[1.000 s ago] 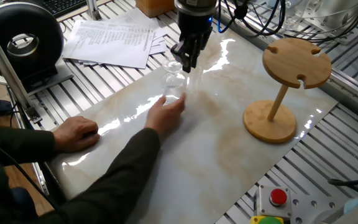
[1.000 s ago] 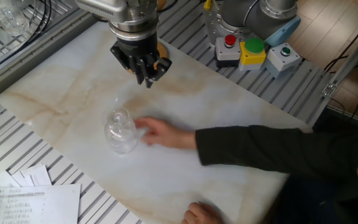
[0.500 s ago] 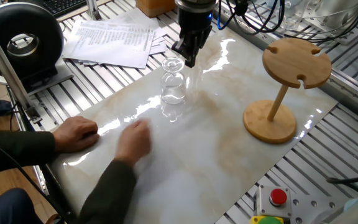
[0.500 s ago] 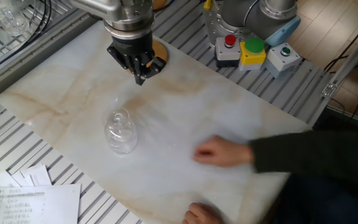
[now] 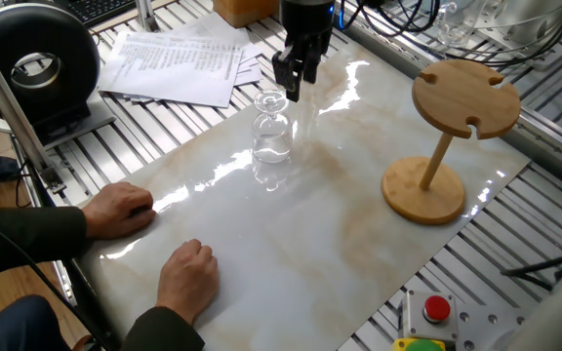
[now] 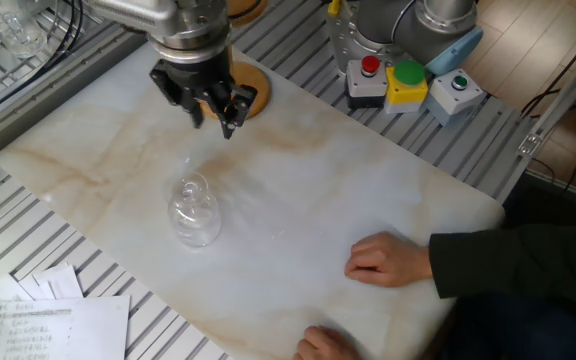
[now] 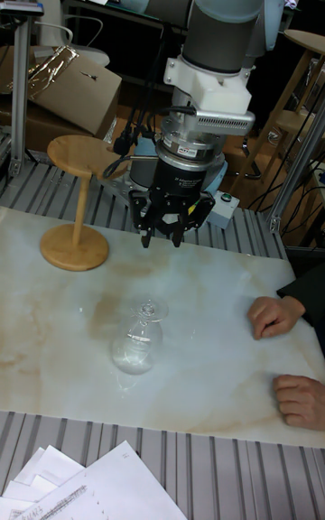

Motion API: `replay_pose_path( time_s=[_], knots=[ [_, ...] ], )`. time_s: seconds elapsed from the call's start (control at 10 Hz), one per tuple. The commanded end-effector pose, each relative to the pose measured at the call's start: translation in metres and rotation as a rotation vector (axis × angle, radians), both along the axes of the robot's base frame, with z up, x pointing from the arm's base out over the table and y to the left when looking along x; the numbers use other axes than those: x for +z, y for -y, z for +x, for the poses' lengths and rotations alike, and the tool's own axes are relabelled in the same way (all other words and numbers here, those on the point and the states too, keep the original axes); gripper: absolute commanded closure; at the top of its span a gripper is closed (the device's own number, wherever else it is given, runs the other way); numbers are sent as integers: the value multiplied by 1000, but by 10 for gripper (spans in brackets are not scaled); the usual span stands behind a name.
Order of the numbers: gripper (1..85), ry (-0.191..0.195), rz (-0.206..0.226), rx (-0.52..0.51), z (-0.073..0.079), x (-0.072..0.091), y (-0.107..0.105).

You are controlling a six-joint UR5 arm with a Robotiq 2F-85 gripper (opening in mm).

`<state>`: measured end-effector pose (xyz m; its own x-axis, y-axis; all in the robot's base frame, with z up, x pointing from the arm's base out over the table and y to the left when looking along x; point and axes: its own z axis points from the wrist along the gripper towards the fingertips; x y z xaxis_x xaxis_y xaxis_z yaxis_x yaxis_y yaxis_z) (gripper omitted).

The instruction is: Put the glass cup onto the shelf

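Observation:
The glass cup (image 5: 272,136) stands upside down on the marble slab (image 5: 340,244), bowl on the slab and round foot on top; it also shows as the cup (image 6: 194,212) and the cup (image 7: 138,339). My gripper (image 5: 292,82) hangs just above and behind it, open, with nothing between its fingers; the same gripper (image 6: 213,112) (image 7: 161,236) points straight down. The bamboo shelf (image 5: 464,97) stands free at the slab's right side, seen in the tall view as the shelf (image 7: 76,155) at left. Only the shelf's base (image 6: 252,84) peeks out behind the gripper.
A person's two hands rest on the slab's near edge, one hand (image 5: 121,207) beside the other hand (image 5: 187,274), apart from the cup. Papers (image 5: 176,60) and a black round device (image 5: 37,60) lie at the back left. A button box (image 6: 408,80) sits past the slab.
The person's hand has let go of the cup and pulled back to the slab's edge. The gripper has shifted slightly sideways and turned, still above the cup. The cup has stayed put.

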<state>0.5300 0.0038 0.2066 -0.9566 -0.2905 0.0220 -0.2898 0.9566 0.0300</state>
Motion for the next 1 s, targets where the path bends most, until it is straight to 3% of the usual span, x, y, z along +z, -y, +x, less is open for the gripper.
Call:
replay_pose_path(
  time_s=[0.0,0.4,0.5,0.9],
  knots=[
    [170,1,5,35,17,0,3],
    [167,11,-35,27,50,-11,3],
    [167,27,-46,35,62,-17,3],
    [103,76,-56,28,87,-39,-8]
  ],
)
